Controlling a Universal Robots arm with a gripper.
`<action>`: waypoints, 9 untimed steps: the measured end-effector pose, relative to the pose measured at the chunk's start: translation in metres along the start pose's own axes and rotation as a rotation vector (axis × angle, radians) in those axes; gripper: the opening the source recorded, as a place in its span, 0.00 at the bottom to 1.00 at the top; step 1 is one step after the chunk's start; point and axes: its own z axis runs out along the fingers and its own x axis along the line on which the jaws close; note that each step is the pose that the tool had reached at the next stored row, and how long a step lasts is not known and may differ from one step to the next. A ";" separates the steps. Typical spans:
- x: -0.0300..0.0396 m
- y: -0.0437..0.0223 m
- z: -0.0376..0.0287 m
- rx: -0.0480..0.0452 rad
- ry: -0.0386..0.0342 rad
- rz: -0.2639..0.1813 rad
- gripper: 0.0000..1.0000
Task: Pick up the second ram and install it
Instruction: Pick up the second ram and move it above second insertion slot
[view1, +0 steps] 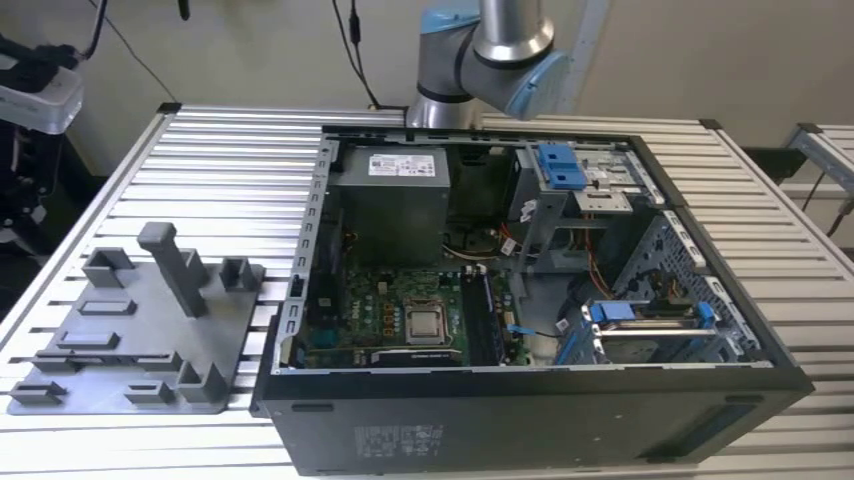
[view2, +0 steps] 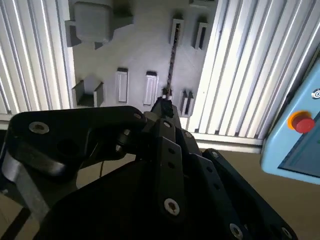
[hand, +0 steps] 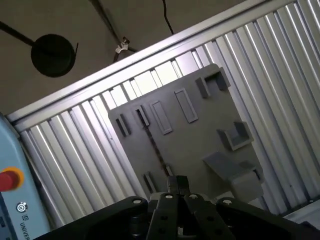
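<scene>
The second ram (view2: 171, 57) is a thin dark stick standing on edge in the grey tray (view2: 145, 45), held between small holder blocks. The first wrist view shows the same ram (hand: 153, 146) as a dark line on the tray (hand: 200, 135). My gripper (view2: 163, 106) hangs well above the tray, and its tip lines up with the near end of the stick. In the first wrist view the gripper (hand: 177, 183) has its fingers pressed together with nothing between them. The exterior view has the tray (view1: 134, 335) at its left and the arm (view1: 487, 55) at the back.
An open computer case (view1: 534, 290) lies on the slatted table (view1: 227, 170), with its green motherboard (view1: 400, 310) and long black slots (view1: 489, 318) exposed. A tall grey post (view1: 174, 265) rises from the tray. A blue pendant with a red button (view2: 301, 121) lies beside the table.
</scene>
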 end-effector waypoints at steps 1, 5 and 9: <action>0.0000 0.0000 0.0004 0.0006 -0.0003 -0.016 0.11; 0.0001 0.0001 0.0024 -0.0015 0.0003 -0.088 0.11; 0.0001 0.0000 0.0041 -0.0046 0.0013 -0.161 0.11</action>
